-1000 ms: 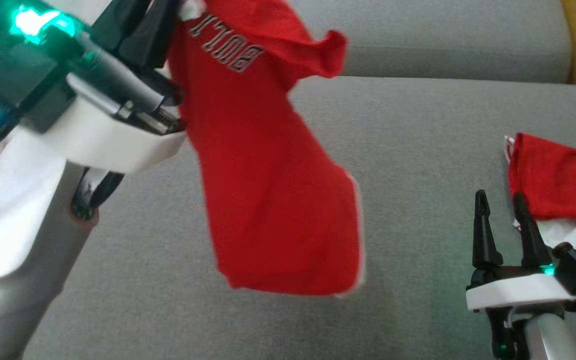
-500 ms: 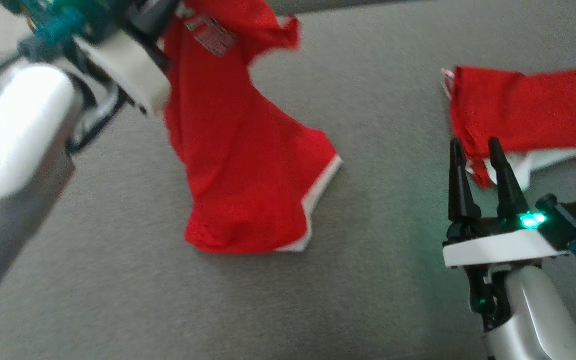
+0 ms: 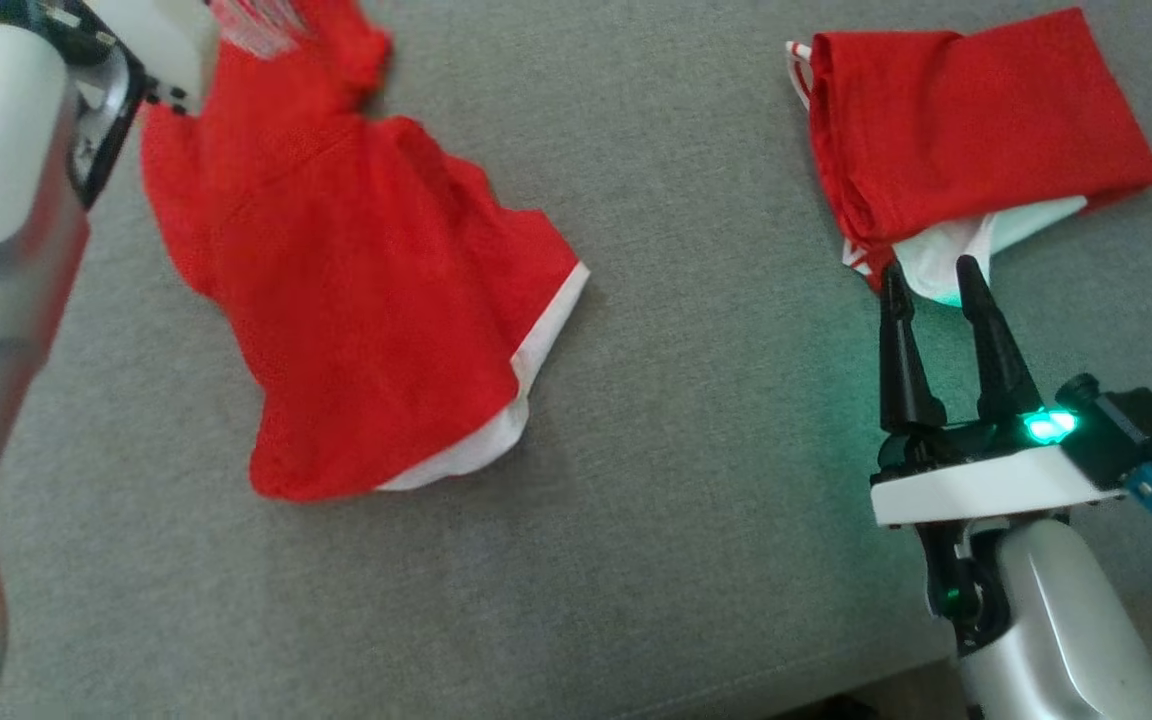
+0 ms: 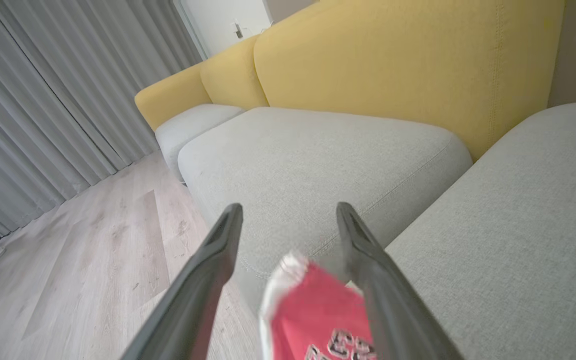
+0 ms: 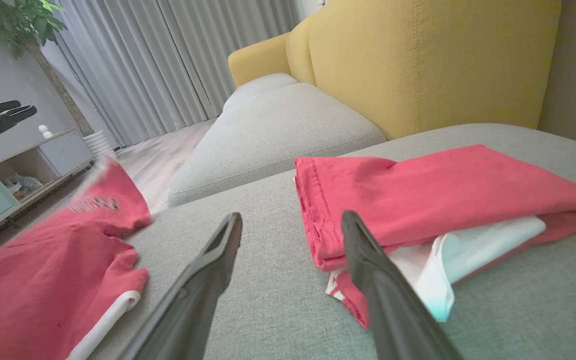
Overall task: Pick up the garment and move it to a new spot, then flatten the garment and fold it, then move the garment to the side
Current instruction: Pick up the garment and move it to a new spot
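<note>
While the red jersey [image 3: 366, 310] lay crumpled at the left of the head view on the grey sofa cushion [image 3: 696, 480], the left gripper [image 4: 289, 207] stood spread around its top edge and the right gripper [image 3: 928, 268] gaped empty. Flattening likely called for pinching two corners and drawing them apart.

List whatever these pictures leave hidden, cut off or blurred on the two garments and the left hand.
- Head view: the crumpled garment has its top and lettering blurred and cut by the top edge.
- Left wrist view: the bottom edge cuts the lettering, unreadable; blur hides whether cloth touches the open left hand.
- Head view: the folded red garment covers most of the white cloth under it.
</note>
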Available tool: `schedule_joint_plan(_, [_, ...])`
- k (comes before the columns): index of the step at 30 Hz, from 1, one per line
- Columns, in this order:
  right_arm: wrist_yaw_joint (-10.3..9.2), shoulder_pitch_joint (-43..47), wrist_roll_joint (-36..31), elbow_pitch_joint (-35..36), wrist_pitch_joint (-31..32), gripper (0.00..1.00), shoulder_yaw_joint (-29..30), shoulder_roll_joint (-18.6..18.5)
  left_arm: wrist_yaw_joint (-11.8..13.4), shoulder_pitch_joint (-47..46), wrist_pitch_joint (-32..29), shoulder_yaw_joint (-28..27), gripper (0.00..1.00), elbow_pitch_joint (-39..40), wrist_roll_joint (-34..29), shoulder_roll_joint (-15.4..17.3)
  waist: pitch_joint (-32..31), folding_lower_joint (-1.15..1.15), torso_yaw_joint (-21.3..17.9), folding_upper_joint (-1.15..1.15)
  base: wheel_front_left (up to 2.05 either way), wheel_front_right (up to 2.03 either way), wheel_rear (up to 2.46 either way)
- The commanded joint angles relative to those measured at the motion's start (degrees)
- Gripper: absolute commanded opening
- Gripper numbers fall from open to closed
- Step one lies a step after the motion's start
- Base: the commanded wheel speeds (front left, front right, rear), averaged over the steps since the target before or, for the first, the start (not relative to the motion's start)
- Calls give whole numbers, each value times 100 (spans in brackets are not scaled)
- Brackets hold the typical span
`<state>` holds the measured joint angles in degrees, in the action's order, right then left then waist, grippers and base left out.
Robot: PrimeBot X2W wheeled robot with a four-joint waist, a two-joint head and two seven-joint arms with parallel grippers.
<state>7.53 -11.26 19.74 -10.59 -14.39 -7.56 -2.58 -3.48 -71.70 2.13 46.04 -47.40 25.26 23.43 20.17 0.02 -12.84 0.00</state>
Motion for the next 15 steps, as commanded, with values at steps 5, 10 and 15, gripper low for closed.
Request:
schedule_joint_plan(5, [-4, -70, -156, 187, -61, 100, -8, -30, -57, -228, 590, -303, 100, -166, 181, -45, -266, -2, 408, 0, 0, 0, 0])
schedule_joint_plan(10, [-4, 32, -331, 130, -61, 100, 207, -30, -108, 70, 1034, -357, 100, -153, 338, -211, -641, -2, 860, 0, 0, 0, 0])
schedule_joint_plan(15, [-4, 234, -509, 55, -61, 100, 474, -30, 39, 770, 1227, -506, 100, 222, 531, -256, -1064, -2, 1353, 0, 0, 0, 0])
